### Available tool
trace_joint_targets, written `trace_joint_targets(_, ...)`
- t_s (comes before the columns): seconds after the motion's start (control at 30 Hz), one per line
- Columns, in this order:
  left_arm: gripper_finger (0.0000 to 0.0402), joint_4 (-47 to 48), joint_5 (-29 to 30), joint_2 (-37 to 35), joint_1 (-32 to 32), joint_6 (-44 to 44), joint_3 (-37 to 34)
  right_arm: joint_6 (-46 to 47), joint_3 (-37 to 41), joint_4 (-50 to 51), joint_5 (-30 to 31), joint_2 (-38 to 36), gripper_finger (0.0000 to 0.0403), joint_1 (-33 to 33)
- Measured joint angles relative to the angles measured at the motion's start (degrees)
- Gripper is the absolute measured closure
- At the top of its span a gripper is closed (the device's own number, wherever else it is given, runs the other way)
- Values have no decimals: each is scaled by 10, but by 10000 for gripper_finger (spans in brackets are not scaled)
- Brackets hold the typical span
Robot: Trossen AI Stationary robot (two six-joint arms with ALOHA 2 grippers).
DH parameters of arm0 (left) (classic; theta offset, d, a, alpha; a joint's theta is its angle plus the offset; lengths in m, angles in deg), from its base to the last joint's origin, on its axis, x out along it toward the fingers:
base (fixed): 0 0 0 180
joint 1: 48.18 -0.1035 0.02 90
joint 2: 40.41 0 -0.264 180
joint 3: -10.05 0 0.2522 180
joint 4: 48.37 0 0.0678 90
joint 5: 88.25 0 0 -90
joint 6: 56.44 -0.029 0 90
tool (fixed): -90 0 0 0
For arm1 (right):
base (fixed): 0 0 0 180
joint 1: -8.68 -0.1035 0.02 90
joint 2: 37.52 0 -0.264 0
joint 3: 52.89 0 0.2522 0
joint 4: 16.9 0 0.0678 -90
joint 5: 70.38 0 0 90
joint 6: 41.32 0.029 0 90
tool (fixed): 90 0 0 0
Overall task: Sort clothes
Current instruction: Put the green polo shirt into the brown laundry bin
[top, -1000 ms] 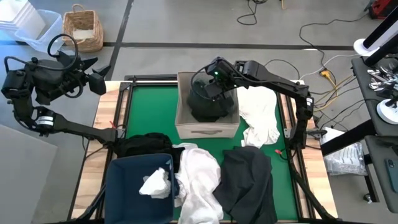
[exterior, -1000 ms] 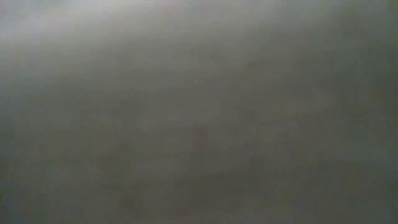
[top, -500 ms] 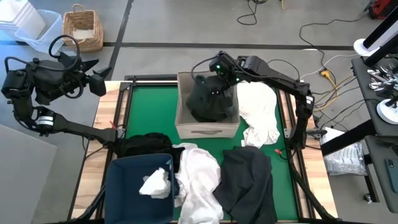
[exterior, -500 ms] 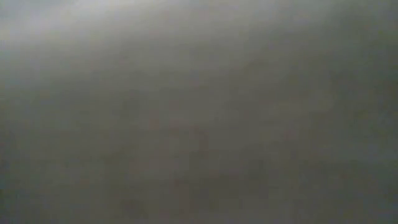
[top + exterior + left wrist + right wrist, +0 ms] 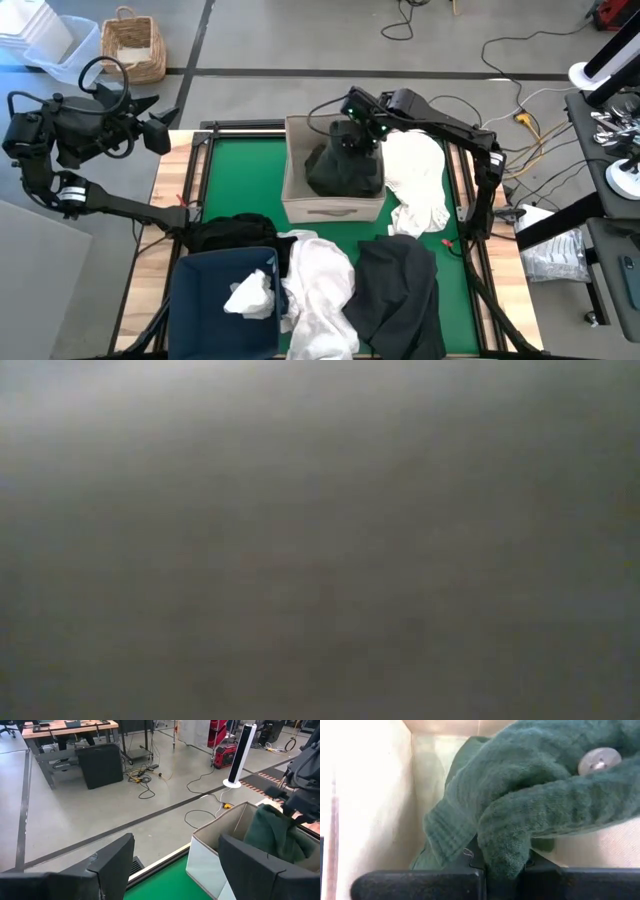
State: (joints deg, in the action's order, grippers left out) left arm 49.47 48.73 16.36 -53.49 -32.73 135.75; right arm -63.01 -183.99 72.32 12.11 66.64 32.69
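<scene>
Beige fabric box [image 5: 300,205]: I am seeing it sitting at the far middle of the green mat [image 5: 235,180], with one dark green garment [image 5: 345,170] heaped inside and rising above its rim.
Right gripper [image 5: 352,140]: I am holding it over the box's far right corner, fingers [image 5: 470,865] clenched on a fold of the dark green garment; the right wrist view is showing the fabric pinched between them, a pale button [image 5: 599,761] on the cloth, and the box's pale inner wall beside it.
Navy blue bin [image 5: 200,290]: it is standing at the near left corner of the table, holding one crumpled white garment [image 5: 250,295].
White garment, near middle [image 5: 322,285]: it is lying just beside the bin, draped partly over its right wall.
White garment, right of box [image 5: 418,185]: it is lying on the mat, touching the box's right side.
Charcoal grey garment [image 5: 400,290]: it is spreading over the near right of the mat, touching the near-middle white one.
Black garment [image 5: 232,232]: it is bunched just behind the bin.
Count: I am counting two containers and six garments, three white, one dark green, one black, one charcoal.
Left gripper [image 5: 165,120]: it is waiting raised off the table's far left corner, fingers [image 5: 250,865] spread and grasping nothing.
Low view: it is giving only a grey blur, so I cannot tell anything from it.
</scene>
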Motion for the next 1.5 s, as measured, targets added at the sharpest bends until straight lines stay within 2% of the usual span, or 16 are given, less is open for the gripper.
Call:
trace_joint_targets(0.6,136,10,0,0,0,8,0,-2,40,17,1,0,385,-1)
trace_joint_targets(1.33,136,21,0,0,0,14,0,-45,41,57,1,0,385,-1)
trace_joint_targets(1.5,136,21,0,0,0,15,0,-45,41,53,1,0,374,-1)
